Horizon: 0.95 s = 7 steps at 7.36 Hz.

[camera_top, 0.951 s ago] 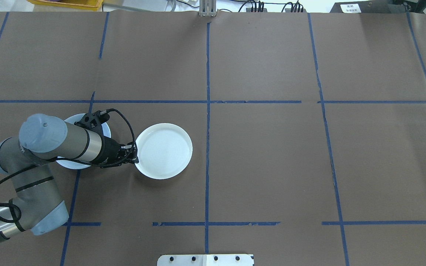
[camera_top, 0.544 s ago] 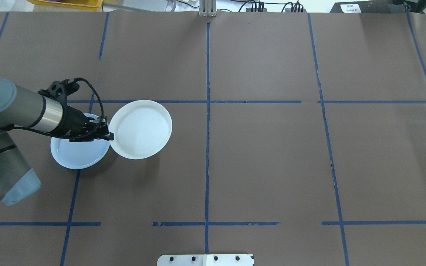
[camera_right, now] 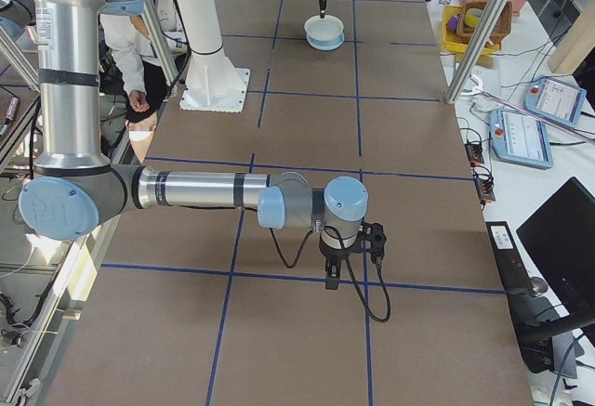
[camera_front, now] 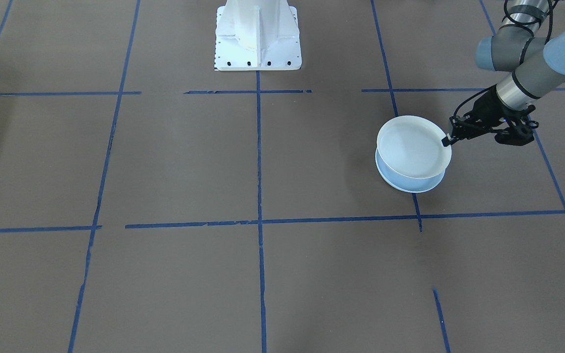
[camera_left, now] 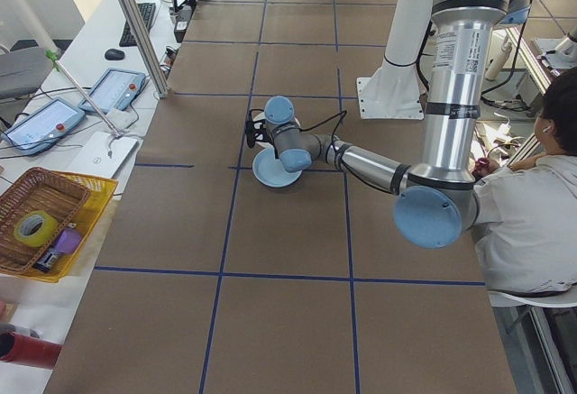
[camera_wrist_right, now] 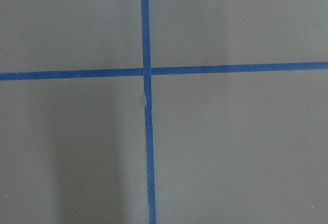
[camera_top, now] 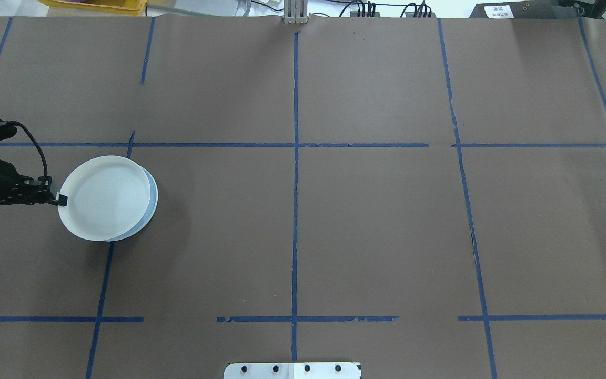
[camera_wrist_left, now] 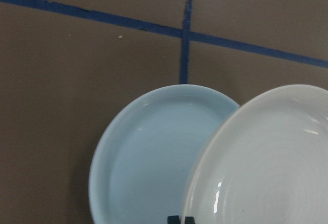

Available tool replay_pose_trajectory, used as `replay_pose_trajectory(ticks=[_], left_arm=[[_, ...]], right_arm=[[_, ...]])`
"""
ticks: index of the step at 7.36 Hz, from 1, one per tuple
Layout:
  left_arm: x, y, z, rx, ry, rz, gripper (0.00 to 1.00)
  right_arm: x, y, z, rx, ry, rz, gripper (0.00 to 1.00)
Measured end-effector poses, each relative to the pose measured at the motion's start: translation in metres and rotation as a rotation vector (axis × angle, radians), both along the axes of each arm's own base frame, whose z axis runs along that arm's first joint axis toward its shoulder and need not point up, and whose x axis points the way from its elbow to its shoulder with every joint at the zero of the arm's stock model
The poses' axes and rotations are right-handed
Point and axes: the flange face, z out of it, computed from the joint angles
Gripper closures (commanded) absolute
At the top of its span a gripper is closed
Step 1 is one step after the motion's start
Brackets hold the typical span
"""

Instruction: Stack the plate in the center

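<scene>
On the table's left side — white plate, pinched at its rim by the left gripper, hovers over the pale blue plate, whose edge shows beneath it. Farther along, the right gripper points down above a tape cross; open or clenched, I cannot tell.

L arm: low, reaching across bench, pincer clamped on white plate rim. R arm: pincer pointing down; open/shut unclear.
</scene>
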Motion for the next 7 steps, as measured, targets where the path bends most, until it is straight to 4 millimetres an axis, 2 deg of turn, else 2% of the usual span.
replay_pose_trajectory(ticks=[1, 3, 4, 5, 7], left_arm=[[0.0011, -0.0005, 0.0105, 0.005, 0.003, 0.003, 1.0], [0.0039, -0.0009, 0.0147, 0.007, 0.007, 0.006, 1.0], [0.0048, -0.0009, 0.0153, 0.005, 0.007, 0.007, 0.94], [0.0054, -0.0009, 0.0167, 0.003, 0.006, 0.008, 0.01], [0.0068, -0.0019, 0.0186, 0.002, 0.005, 0.008, 0.0]], right_arm=[[0.0, 0.0, -0.0001, 0.0, -0.001, 0.0, 0.0], [-0.0001, 0.0, -0.0001, 0.0, -0.001, 0.0, 0.0], [-0.0001, 0.0, -0.0001, 0.0, -0.001, 0.0, 0.0], [-0.0001, 0.0, -0.0001, 0.0, -0.001, 0.0, 0.0], [-0.0001, 0.0, -0.0001, 0.0, -0.001, 0.0, 0.0]])
